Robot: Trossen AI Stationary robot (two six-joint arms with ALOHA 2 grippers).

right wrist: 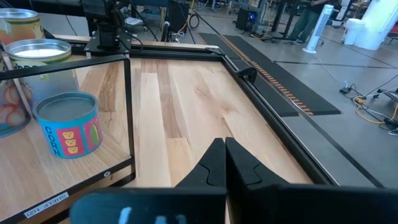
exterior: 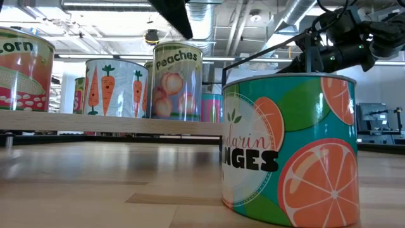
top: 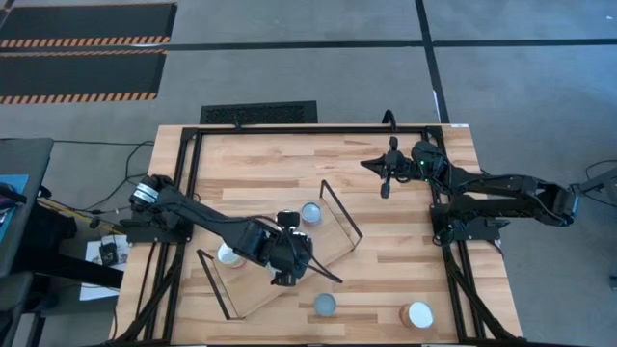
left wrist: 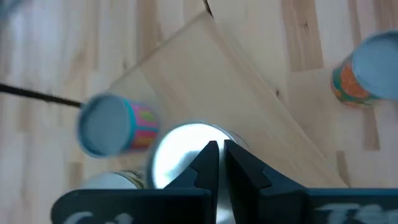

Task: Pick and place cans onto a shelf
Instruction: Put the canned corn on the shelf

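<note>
On the butcher-block tabletop (top: pixel 289 164), the light-wood shelf (top: pixel 289 253) is lying at a slant, carrying cans. The left claw (top: pixel 287 275) is hovering over the shelf with fingers pressed together above a silver-topped can (left wrist: pixel 186 149). The right claw (top: pixel 385 188) is waiting, fingers together, over bare tabletop. A mandarin oranges can (exterior: pixel 291 149) is standing off the shelf.

Grey floor (top: pixel 318 72) is surrounding the butcher-block table (top: pixel 260 159). Black mats with orange-striped edges (top: pixel 82 48) are lying beyond it. A black floor grille (top: pixel 257 113) is sitting by the table's far edge. Exposed ceiling ducts (exterior: pixel 253 25) are running overhead under bright lighting.
</note>
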